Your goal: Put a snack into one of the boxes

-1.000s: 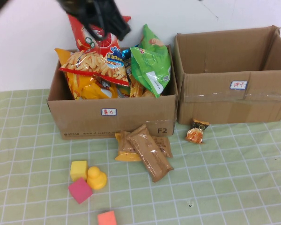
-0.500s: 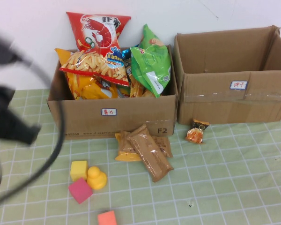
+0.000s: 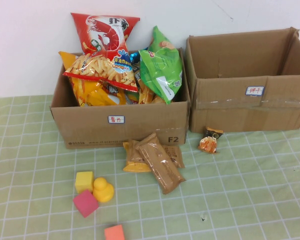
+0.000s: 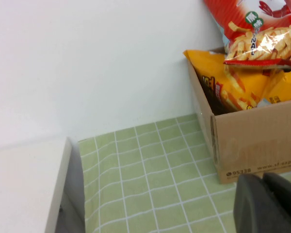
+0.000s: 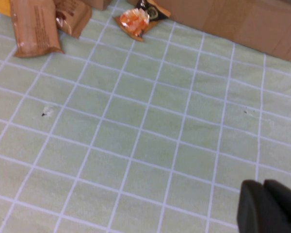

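The left cardboard box [image 3: 90, 127] is heaped with snack bags. A red shrimp-chip bag [image 3: 104, 30] stands on top at the back, and it also shows in the left wrist view [image 4: 262, 19]. The right box [image 3: 250, 105] looks empty. Brown snack packets [image 3: 157, 160] and a small orange snack [image 3: 210, 142] lie on the cloth in front of the boxes. Neither arm shows in the high view. My left gripper [image 4: 263, 179] is shut and empty, left of the left box [image 4: 252, 141]. My right gripper [image 5: 263, 184] is shut and empty over bare cloth, away from the orange snack [image 5: 135, 19].
A yellow cube [image 3: 84, 181], a yellow duck [image 3: 103, 190], a pink cube [image 3: 85, 202] and an orange cube [image 3: 114, 233] lie at the front left. A white wall stands behind the boxes. A white ledge [image 4: 24, 184] borders the table's left edge.
My left arm was over the left box at the red shrimp bag, then swung away left and out of the high view. The red bag now stands uncovered on the pile.
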You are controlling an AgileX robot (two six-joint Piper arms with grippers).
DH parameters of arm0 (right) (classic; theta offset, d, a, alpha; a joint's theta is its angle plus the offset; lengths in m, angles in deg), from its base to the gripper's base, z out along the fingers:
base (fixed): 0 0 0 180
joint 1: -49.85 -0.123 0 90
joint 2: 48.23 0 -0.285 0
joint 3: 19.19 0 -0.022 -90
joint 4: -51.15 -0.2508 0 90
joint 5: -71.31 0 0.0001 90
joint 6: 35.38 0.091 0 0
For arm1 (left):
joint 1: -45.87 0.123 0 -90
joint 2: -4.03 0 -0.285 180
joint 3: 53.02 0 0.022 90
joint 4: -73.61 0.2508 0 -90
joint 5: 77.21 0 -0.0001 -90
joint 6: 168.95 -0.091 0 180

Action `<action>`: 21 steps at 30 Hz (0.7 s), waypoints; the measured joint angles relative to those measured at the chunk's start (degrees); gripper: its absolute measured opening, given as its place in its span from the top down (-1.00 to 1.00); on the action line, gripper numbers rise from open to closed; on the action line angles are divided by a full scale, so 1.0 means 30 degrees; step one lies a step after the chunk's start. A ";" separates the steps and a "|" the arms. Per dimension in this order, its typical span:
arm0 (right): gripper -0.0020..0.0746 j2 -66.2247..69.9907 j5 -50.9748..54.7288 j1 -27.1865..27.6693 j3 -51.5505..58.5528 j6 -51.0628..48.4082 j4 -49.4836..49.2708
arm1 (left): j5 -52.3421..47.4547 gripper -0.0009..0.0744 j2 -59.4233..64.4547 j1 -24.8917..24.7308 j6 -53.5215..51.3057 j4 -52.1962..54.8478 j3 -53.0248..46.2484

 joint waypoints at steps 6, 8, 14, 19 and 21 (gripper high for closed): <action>0.95 0.0000 0.0439 0.0000 0.0000 0.0000 0.0000 | 0.0042 0.98 -0.2524 0.0000 0.0190 0.0000 -0.1381; 0.95 0.0000 0.0439 0.0000 0.0000 0.0000 0.0000 | 0.0042 0.98 -0.2727 0.0000 0.0190 0.0051 -0.1521; 0.95 0.0000 0.0484 0.0000 0.0000 0.0000 0.0000 | 0.0113 0.98 -0.2808 0.0000 0.0265 0.0181 -0.1530; 0.95 0.0000 0.0493 0.0000 0.0000 0.0000 0.0000 | 0.0113 0.98 -0.2808 0.0000 0.0290 0.0250 -0.1530; 0.95 0.0000 0.0493 0.0000 0.0000 0.0000 0.0000 | 0.0113 0.98 -0.2808 0.0000 0.0290 0.0250 -0.1530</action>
